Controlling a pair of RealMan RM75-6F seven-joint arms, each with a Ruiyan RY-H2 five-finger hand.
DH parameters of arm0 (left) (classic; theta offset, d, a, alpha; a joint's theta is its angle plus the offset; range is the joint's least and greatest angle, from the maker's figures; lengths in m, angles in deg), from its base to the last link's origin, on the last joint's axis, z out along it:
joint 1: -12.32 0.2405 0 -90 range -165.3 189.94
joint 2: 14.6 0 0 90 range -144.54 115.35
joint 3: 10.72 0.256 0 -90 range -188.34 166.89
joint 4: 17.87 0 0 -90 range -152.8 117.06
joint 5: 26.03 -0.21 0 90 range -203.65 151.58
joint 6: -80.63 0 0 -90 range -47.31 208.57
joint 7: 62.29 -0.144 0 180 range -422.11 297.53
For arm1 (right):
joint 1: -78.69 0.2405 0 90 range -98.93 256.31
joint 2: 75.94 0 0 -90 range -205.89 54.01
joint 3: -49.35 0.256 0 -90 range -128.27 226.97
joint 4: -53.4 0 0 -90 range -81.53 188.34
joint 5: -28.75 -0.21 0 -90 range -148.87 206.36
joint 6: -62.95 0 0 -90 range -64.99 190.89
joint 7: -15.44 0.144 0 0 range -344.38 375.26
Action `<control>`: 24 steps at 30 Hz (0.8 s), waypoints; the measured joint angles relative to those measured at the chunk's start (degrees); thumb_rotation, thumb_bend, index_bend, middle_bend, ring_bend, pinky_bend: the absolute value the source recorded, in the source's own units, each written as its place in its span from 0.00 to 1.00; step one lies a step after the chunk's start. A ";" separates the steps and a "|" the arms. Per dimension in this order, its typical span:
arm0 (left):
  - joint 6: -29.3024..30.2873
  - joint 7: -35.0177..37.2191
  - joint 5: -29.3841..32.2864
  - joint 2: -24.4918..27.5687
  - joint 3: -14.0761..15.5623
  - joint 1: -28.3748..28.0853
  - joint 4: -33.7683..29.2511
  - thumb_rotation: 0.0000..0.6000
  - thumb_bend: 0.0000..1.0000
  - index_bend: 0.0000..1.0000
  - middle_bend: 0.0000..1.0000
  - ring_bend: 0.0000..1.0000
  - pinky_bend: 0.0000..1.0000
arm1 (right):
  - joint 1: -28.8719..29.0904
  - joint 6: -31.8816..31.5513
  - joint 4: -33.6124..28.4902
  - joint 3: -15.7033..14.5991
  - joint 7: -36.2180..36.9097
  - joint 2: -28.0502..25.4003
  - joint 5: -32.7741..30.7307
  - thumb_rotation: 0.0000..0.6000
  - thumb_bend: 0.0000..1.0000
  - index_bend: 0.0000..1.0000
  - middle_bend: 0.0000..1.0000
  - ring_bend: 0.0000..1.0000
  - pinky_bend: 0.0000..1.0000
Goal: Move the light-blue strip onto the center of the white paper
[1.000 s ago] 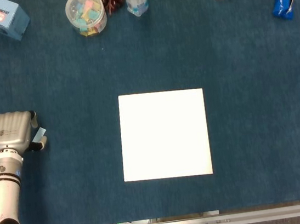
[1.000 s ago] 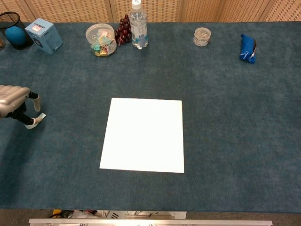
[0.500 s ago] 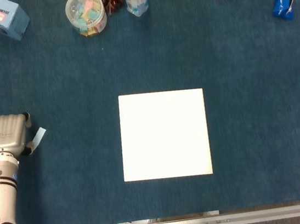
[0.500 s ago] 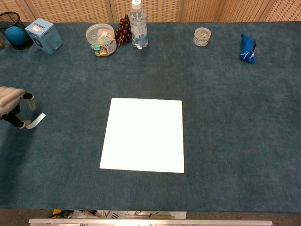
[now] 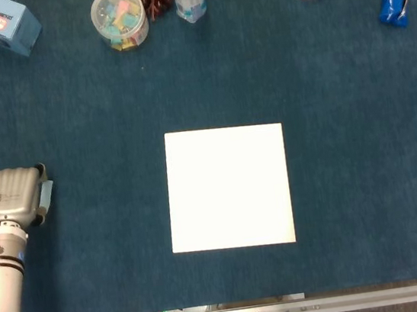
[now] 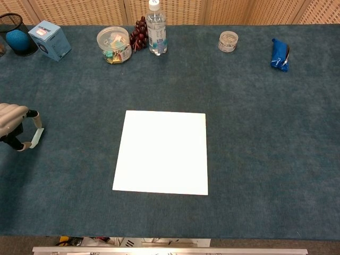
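**A:** Chest view first: where is the small light-blue paper strip (image 6: 36, 136)?

**B:** At the fingertips of the left hand (image 6: 13, 123), by the table's left edge. It looks pinched between the thumb and a finger, with the remaining fingers curled over the top. The head view agrees: the strip (image 5: 45, 194) sits tight against the hand's (image 5: 12, 196) inner side, the side facing the paper.

**A:** Lifted, or lying on the dark blue carpeted tabletop (image 6: 255, 133)?

**B:** I can't tell for sure. It lies about flat in the chest view, which suggests it is on the cloth.

**A:** How does its long axis run?

**B:** Roughly front to back in the head view, more or less parallel to the near side edge of the square white paper sheet (image 6: 162, 153).

**A:** Which way is the sheet from the hand?

**B:** Out to the hand's right, well apart, with only bare cloth between, and a shade nearer the front edge. The move, as I judge it, is a sideways carry until the strip is over the sheet's middle.

**A:** And the right hand?

**B:** Neither camera shows it, so the left is the only hand placed to do this.

**A:** Anything in the path?

**B:** No. The clear plastic tub of coloured clips (image 6: 113, 44) and the clear water bottle (image 6: 156, 31) stand far beyond the hand, along the back.
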 measured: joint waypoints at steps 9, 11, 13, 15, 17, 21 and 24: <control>0.10 -0.20 -1.19 -0.76 0.37 0.24 -0.16 0.99 0.27 0.33 1.00 1.00 1.00 | -0.19 -0.22 -0.15 -0.01 0.03 -0.20 0.06 1.00 0.12 0.10 0.36 0.25 0.25; 0.01 -0.29 -1.03 -0.85 0.29 0.22 -0.09 0.99 0.27 0.33 1.00 1.00 1.00 | -0.21 -0.24 -0.17 0.01 0.04 -0.27 0.05 1.00 0.12 0.10 0.36 0.25 0.25; 0.00 -0.52 -0.85 -0.94 0.23 0.18 0.01 1.00 0.27 0.32 1.00 1.00 1.00 | -0.23 -0.24 -0.14 0.01 0.06 -0.31 0.03 1.00 0.13 0.10 0.36 0.26 0.25; 0.13 -0.69 -0.72 -0.98 0.16 0.17 0.03 1.00 0.27 0.29 1.00 1.00 1.00 | -0.24 -0.17 -0.12 -0.01 0.07 -0.33 0.00 1.00 0.12 0.10 0.36 0.26 0.25; 0.37 -0.73 -0.62 -1.02 0.01 0.21 0.07 1.00 0.27 0.25 1.00 1.00 1.00 | -0.20 -0.02 -0.13 -0.03 0.05 -0.35 -0.03 1.00 0.12 0.10 0.36 0.26 0.25; 0.46 -0.92 -0.19 -0.98 -0.22 0.20 0.22 1.00 0.27 0.16 1.00 1.00 1.00 | -0.11 0.19 -0.16 -0.03 0.00 -0.35 -0.07 1.00 0.12 0.10 0.36 0.26 0.25; 0.22 -1.24 0.31 -0.77 -0.21 0.12 -0.07 1.00 0.27 0.14 1.00 1.00 1.00 | -0.11 0.20 -0.15 -0.02 0.03 -0.34 -0.06 1.00 0.12 0.10 0.36 0.26 0.25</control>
